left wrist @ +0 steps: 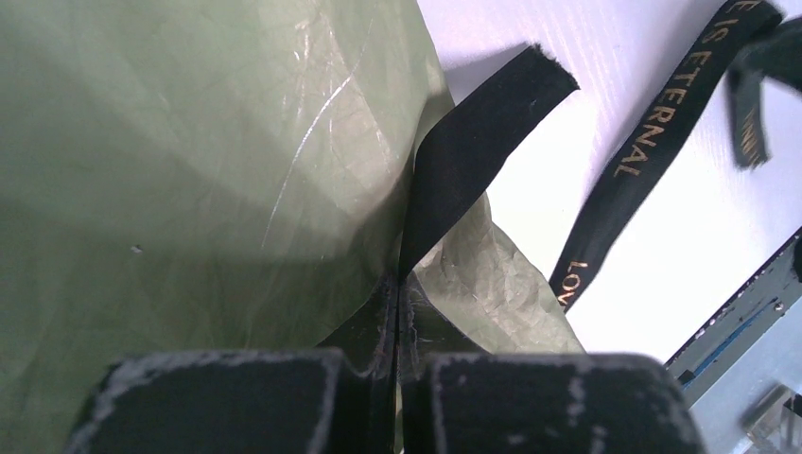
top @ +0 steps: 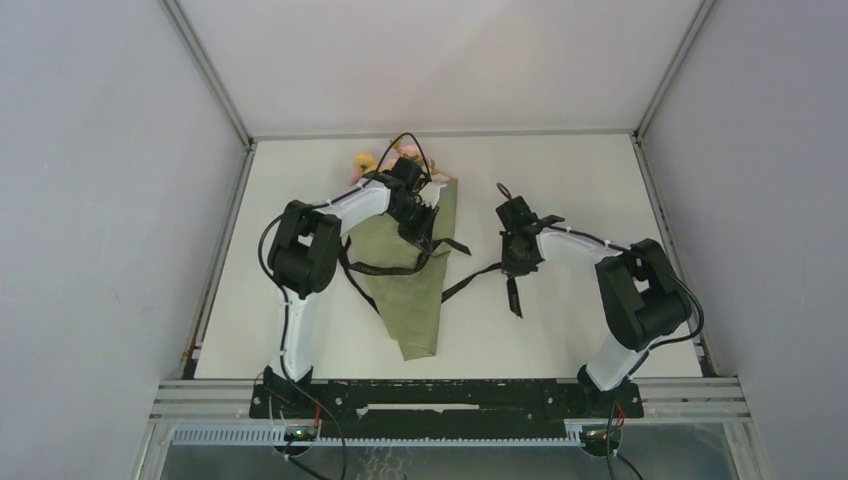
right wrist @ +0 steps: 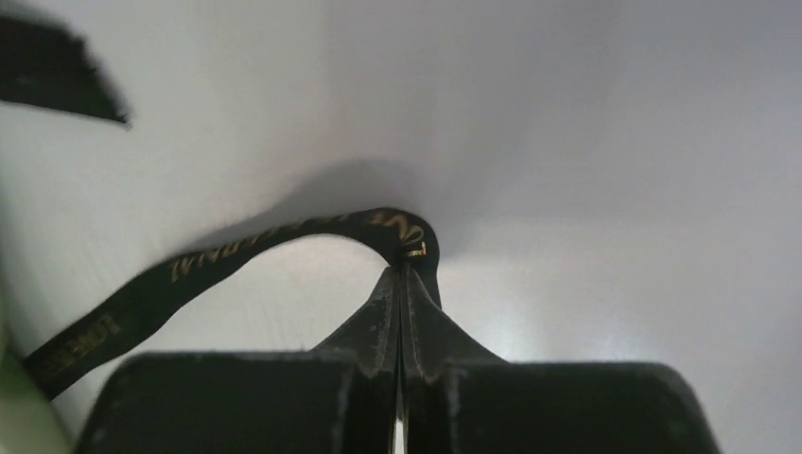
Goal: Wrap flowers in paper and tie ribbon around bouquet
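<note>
Starting at the near edge of the table (top: 560,330): two arms bolted side by side, the left arm (top: 305,250) and the right arm (top: 640,290), both reaching away.

Beyond the bases, one bouquet (top: 415,300), lying flat left of centre, pointed tip nearest, mouth farthest. One sheet of paper (left wrist: 189,189) forming the cone, olive face outward, creased.

Across the middle of the cone, one ribbon (top: 385,270), black with gold lettering. Runs in from the cone's left side, over the paper, and shows again on the right, trailing over bare table towards the right arm. Cannot tell how the two stretches join.

Two grippers, both clamped tight on that ribbon. The left gripper (left wrist: 399,293) sits over the upper part of the cone, jaws pressed together on the strip close to one cut end, paper just beneath. The right gripper (right wrist: 402,284) sits well right of the cone above bare table, jaws likewise pressed together on an arched bit of the strip, with a short tail pointing back to the near side.

Farthest, the flowers (top: 365,162) at the cone's mouth: one yellow-orange bloom plain, some pink beside it, the rest hidden behind the left wrist.
</note>
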`<action>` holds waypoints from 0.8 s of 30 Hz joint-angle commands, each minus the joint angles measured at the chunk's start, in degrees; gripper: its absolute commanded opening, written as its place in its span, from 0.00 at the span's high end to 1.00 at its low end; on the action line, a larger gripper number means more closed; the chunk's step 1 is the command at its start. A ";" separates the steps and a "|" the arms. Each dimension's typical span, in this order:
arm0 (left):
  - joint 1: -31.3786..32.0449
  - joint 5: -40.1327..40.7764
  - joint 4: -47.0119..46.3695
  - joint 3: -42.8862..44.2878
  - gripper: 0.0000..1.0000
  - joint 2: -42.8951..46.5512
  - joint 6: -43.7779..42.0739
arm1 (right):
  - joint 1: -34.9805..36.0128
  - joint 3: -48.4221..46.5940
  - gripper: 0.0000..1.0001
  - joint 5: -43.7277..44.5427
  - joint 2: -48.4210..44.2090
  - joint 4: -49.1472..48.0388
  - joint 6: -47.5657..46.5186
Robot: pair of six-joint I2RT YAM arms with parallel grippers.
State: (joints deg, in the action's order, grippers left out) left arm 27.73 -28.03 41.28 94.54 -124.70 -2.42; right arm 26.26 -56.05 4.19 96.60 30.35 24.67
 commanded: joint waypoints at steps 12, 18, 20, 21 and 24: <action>0.22 1.61 -0.94 -0.95 1.00 3.02 -0.35 | -28.97 -7.28 1.00 5.65 -46.52 2.10 -2.55; 0.22 1.95 -0.93 -0.51 1.00 3.27 -0.41 | -15.70 -12.14 1.00 -1.13 -45.38 -2.47 -2.72; 0.21 1.90 -0.73 -0.37 1.00 3.23 -0.39 | -5.43 -12.17 1.00 -1.15 -42.38 -6.19 -5.07; 0.22 1.89 -0.63 -0.33 1.00 3.25 -0.45 | -0.20 -12.15 1.00 -2.61 -40.26 -8.66 -6.38; 0.22 1.97 -0.17 -0.24 1.00 3.38 -0.55 | 11.78 -12.15 1.00 -11.56 -32.04 -16.76 -9.12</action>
State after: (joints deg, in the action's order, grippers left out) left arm 27.75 -27.29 41.23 94.50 -124.70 -2.44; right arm 26.70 -68.53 3.25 55.44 23.79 20.75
